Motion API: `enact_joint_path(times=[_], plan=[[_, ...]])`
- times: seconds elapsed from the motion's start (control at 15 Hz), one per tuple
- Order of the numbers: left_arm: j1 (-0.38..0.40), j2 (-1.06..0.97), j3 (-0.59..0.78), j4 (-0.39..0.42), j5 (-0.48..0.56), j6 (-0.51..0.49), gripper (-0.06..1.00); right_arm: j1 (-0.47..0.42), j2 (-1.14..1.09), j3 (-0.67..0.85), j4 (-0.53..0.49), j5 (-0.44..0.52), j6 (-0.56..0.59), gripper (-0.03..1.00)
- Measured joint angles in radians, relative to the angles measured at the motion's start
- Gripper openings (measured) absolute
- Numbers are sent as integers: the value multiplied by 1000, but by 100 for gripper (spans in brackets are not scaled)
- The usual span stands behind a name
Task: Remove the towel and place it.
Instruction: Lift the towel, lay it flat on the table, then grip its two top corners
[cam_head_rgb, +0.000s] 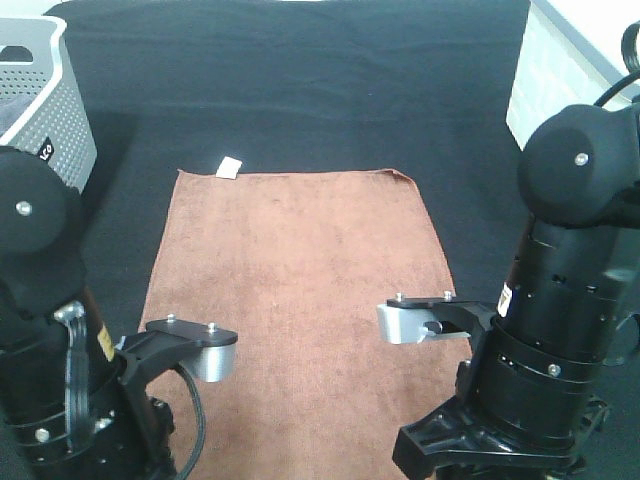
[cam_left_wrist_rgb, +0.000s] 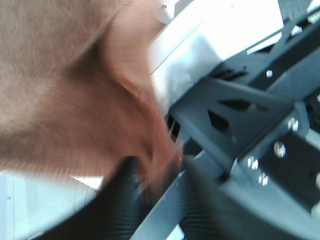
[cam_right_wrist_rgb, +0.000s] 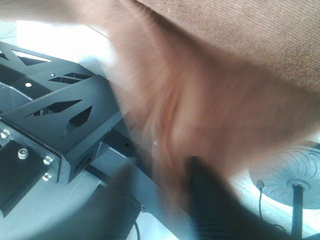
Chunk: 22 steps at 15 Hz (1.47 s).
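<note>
The brown towel (cam_head_rgb: 300, 270) lies spread flat on the black table cloth (cam_head_rgb: 300, 80), its white tag (cam_head_rgb: 229, 166) at the far left corner. Both arms stand at the towel's near edge, and their gripper fingers are out of frame below the high view. In the left wrist view the left gripper (cam_left_wrist_rgb: 157, 175) has its black fingers (cam_left_wrist_rgb: 120, 200) apart, with a blurred fold of towel (cam_left_wrist_rgb: 75, 75) hanging between them. In the right wrist view the right gripper (cam_right_wrist_rgb: 160, 175) also stands with its fingers (cam_right_wrist_rgb: 210, 200) apart, and blurred towel (cam_right_wrist_rgb: 225, 100) streaks between them.
A grey perforated basket (cam_head_rgb: 40, 90) stands at the far left of the table. A white box (cam_head_rgb: 555, 80) sits at the far right edge. The wrist views look past the table's near edge at a black metal frame (cam_right_wrist_rgb: 60, 115) and the floor.
</note>
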<state>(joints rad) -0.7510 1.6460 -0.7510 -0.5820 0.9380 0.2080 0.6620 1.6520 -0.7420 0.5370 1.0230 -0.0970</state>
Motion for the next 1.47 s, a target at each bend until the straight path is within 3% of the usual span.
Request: enact_joint_path(times=[0.2, 0.27, 0.47, 0.6, 0.67, 0.73, 0.8, 0.93, 1.07, 1.33, 1.47], plan=[[-11, 0, -7, 1, -13, -47, 83, 0, -12, 0, -1, 0, 5, 68], [-11, 0, -19, 1, 2, -47, 87, 0, -28, 0, -4, -3, 6, 69], [-12, 1, -79, 6, 35, -28, 89, 0, -83, 0, -63, -25, 22, 70], [4, 1, -170, 60, 58, -1, 89, -60, -149, 0, -144, -32, 26, 70], [36, 1, -217, 90, 72, 2, 89, -90, -159, -1, -156, -27, 26, 70], [125, 1, -307, 143, 80, 7, 89, -246, -181, -68, -181, 15, 7, 71], [125, 1, -307, 143, 80, 7, 89, -246, -181, -68, -181, 15, 7, 71], [213, 2, -389, 210, 80, 10, 89, -311, -181, -173, -185, 19, -5, 82], [273, 2, -424, 243, 83, -24, 89, -318, -181, -257, -196, 2, 39, 88], [302, 5, -429, 283, 67, -43, 89, -322, -170, -298, -210, -59, 31, 89], [347, 67, -503, 296, 74, -43, 89, -389, -94, -370, -195, -22, -18, 89]])
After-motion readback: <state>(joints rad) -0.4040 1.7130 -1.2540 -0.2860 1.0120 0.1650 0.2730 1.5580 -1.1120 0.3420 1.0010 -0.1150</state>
